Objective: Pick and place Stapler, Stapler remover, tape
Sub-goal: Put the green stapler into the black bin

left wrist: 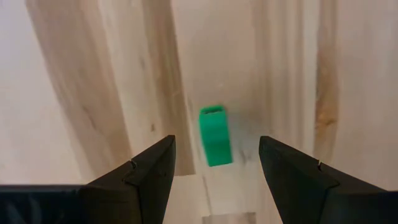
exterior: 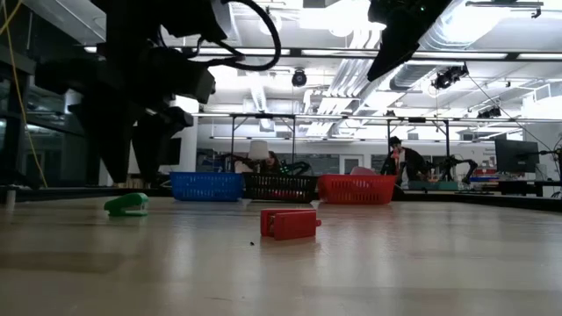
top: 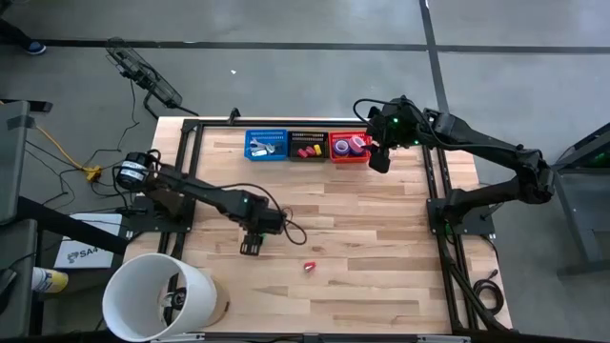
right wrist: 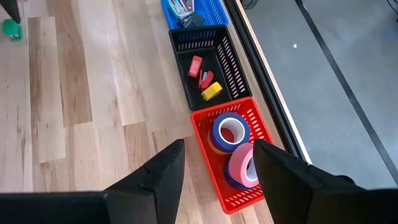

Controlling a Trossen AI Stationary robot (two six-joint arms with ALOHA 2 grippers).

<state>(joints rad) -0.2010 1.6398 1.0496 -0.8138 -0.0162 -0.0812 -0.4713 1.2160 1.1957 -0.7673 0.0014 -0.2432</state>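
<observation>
The green stapler [left wrist: 215, 135] lies flat on the wooden table [top: 362, 286], straight below your left gripper [left wrist: 214, 163], whose two fingers stand wide apart on either side of it and hold nothing. Your risk: the stapler sits slightly askew between the fingers, so a descent off centre could land a fingertip on its body and skid it away, or pinch only one end and let it swivel out on the lift. A small red stapler [top: 310, 267] waits just beside, on open table. At the far edge, the tape rolls [right wrist: 231, 146] fill the red basket [right wrist: 213, 186]; your right gripper [right wrist: 217, 163] hovers above it, fingers partly open and empty, near the black basket [right wrist: 233, 68] and blue basket [top: 266, 145].
</observation>
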